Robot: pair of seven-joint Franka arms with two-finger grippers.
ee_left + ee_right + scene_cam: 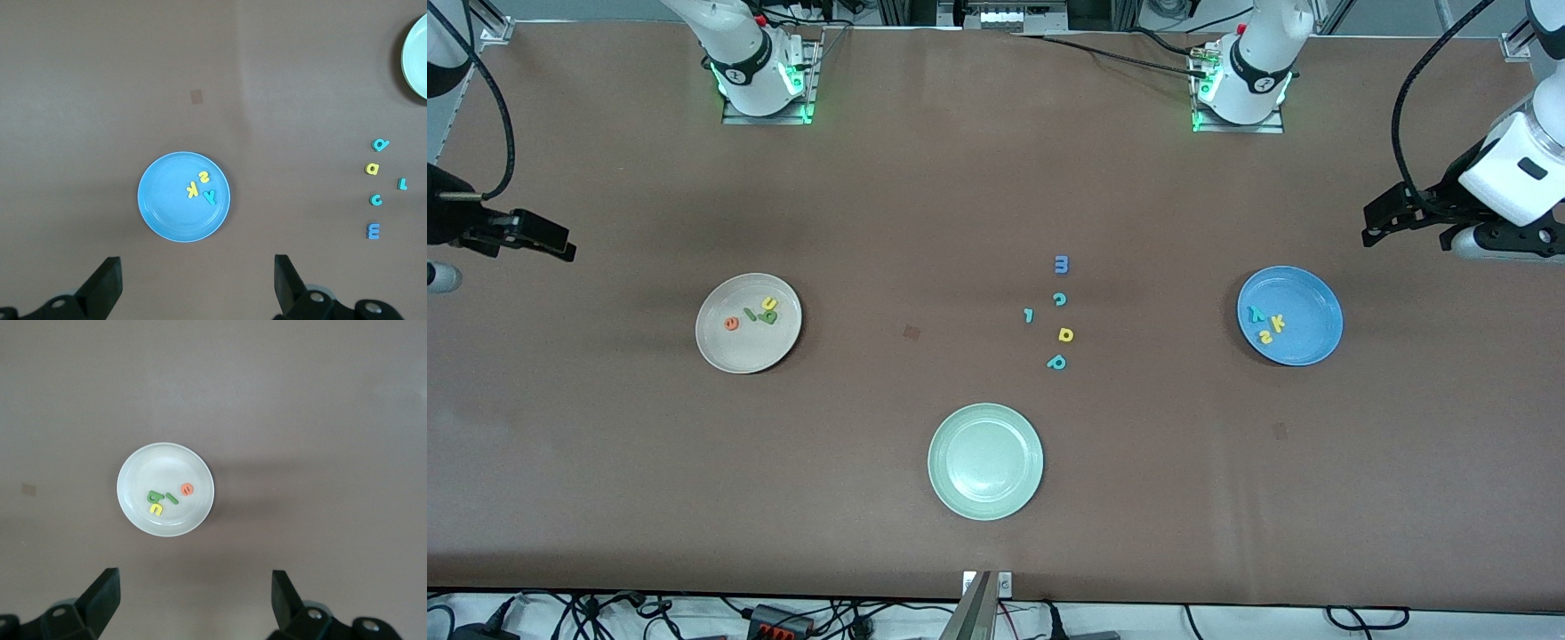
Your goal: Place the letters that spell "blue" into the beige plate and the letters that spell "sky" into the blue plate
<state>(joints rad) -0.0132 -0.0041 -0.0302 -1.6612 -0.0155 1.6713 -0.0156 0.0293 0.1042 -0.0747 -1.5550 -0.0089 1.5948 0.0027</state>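
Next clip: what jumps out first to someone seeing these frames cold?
Three plates on a brown table: the beige plate toward the right arm's end holds four letters, and the blue plate toward the left arm's end holds three letters. The green plate, nearest the camera, holds nothing. Five loose letters lie between the beige and blue plates, and both end effectors, left and right, hang open at the table's ends.

Front camera looks down high across the table (925, 178)—each wrist camera overlooks one plate it shares.

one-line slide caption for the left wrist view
Open left tool above blue plate holding yellow s, yellow k, teal y.
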